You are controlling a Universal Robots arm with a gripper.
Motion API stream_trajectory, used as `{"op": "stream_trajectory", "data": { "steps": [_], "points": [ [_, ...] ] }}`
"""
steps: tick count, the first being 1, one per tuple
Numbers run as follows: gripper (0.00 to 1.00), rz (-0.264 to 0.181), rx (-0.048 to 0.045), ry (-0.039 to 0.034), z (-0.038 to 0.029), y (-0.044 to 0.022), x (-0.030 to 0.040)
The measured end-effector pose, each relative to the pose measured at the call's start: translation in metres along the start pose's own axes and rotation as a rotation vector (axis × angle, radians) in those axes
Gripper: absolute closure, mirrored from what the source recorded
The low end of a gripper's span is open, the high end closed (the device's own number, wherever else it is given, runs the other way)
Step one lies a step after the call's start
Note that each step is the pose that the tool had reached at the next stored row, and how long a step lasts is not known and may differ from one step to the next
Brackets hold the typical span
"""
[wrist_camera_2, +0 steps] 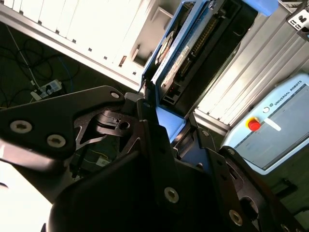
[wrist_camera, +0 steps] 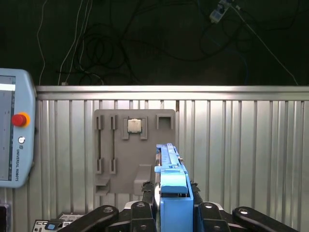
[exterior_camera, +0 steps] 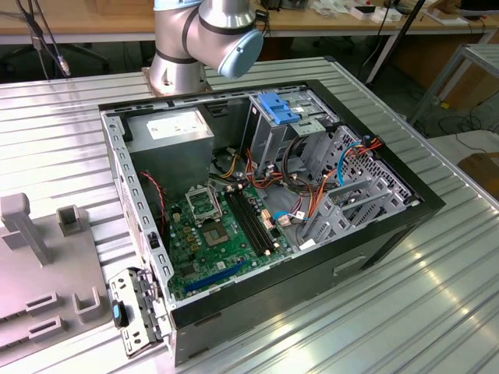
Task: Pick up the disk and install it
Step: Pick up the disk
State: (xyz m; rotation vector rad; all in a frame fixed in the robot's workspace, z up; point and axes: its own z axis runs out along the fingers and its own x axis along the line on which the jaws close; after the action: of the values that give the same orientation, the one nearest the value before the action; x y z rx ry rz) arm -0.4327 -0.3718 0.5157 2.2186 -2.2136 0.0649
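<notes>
The black two-finger gripper (wrist_camera: pixel 172 200) is closed on the flat grey metal disk with blue plastic rails (wrist_camera: pixel 169 166), held edge-on over the grey slotted fixture plate (wrist_camera: pixel 120 159); it probably needs a firm, square grip to carry safely.

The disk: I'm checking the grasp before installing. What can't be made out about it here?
Faces of the disk: edge-on in the first wrist view.
Its held end: partly hidden by the gripper in both wrist views.
Its far end: cut off by the second wrist view's edge.
</notes>
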Motion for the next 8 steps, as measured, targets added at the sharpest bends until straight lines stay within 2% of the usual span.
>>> {"op": "stream_trajectory", "data": {
  "steps": [8],
  "points": [
    [0.63,0.000,0.0000,0.0000,0.0001,-0.0050,0.0000]
  ]
}}
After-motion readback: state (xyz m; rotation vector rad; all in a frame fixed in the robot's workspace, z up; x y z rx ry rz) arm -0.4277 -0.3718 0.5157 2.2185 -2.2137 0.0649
